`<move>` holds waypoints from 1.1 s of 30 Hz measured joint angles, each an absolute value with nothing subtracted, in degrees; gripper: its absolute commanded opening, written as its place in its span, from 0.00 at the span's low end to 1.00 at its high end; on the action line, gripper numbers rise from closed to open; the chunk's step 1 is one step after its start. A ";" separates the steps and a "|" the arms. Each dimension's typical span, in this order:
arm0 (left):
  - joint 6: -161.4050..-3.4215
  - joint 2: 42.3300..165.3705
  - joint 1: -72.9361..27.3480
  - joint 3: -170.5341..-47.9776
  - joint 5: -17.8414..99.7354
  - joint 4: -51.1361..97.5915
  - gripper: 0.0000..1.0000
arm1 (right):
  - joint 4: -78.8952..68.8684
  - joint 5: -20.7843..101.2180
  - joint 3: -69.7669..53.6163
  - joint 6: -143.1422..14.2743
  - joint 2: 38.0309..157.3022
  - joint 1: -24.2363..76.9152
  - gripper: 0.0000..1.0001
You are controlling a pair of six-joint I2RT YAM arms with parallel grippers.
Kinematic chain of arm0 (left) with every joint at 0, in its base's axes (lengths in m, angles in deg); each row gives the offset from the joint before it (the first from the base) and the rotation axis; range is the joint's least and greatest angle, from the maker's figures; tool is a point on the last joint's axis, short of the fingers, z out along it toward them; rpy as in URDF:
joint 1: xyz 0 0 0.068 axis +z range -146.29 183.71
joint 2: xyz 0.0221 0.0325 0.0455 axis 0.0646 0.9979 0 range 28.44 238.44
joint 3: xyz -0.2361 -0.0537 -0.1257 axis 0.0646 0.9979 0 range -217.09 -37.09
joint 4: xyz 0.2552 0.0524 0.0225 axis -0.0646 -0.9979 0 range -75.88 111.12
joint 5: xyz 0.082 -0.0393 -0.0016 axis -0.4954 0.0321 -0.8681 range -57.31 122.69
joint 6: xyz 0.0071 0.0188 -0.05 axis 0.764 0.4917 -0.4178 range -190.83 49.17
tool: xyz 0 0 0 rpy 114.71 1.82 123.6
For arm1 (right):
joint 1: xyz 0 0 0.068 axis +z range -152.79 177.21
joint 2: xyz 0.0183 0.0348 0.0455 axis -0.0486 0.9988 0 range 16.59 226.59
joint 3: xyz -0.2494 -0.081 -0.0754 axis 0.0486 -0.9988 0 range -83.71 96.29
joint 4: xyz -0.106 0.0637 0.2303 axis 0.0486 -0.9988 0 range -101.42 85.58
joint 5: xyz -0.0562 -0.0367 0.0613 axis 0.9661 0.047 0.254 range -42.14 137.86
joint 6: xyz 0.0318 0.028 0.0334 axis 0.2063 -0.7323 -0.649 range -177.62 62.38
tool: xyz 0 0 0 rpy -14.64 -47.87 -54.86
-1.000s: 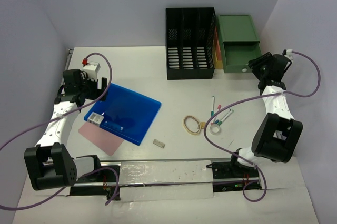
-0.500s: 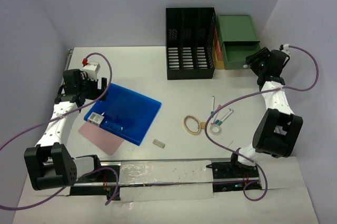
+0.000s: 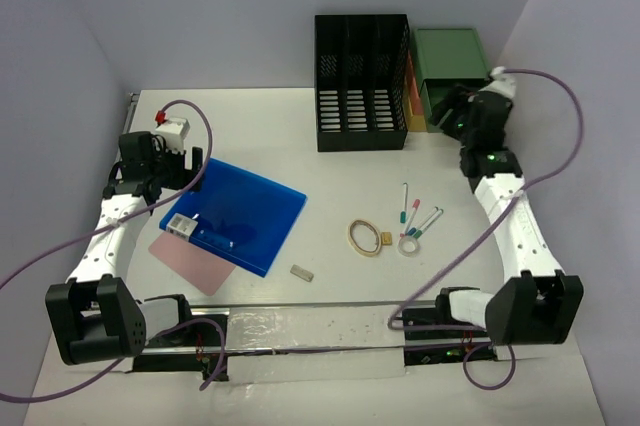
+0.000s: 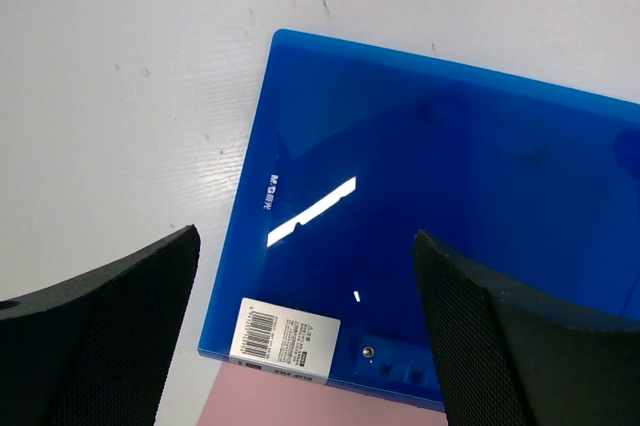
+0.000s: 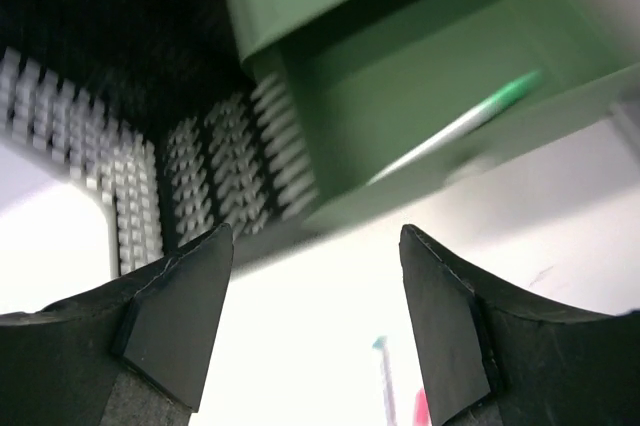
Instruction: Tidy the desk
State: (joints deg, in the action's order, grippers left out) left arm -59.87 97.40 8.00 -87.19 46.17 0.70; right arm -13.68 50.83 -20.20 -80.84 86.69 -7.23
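Note:
The desk is a large white tabletop. My left gripper is open and empty above the near left corner of a blue folder. In the left wrist view the folder and its barcode label lie between my open fingers. My right gripper is open and empty in front of the green drawer unit. The right wrist view shows the open green drawer with a green pen inside, blurred.
A pink sheet lies under the folder. A black file rack stands left of the drawer unit. Pens, a rubber band, a tape ring, a small yellow piece and an eraser lie mid-right. A metal rail runs along the near edge.
My right gripper has swung left and forward from the right side to the front of the green drawer unit. The left arm has not moved.

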 measured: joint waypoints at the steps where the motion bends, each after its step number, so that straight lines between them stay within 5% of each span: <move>1: -59.87 97.12 8.00 -87.19 46.18 0.70 0.94 | -14.73 52.05 -20.65 -80.06 85.82 -4.31 0.72; 10: -59.87 94.42 8.00 -87.19 46.66 0.66 0.94 | -25.15 56.41 -25.71 -76.56 88.83 17.16 0.70; 18: -59.83 93.88 8.00 -87.19 46.66 0.61 0.94 | -34.11 60.56 -24.40 -76.43 108.37 15.95 0.68; 33: -58.96 94.02 8.00 -85.46 44.78 0.93 0.94 | -34.55 58.31 -23.25 -75.31 115.70 10.73 0.59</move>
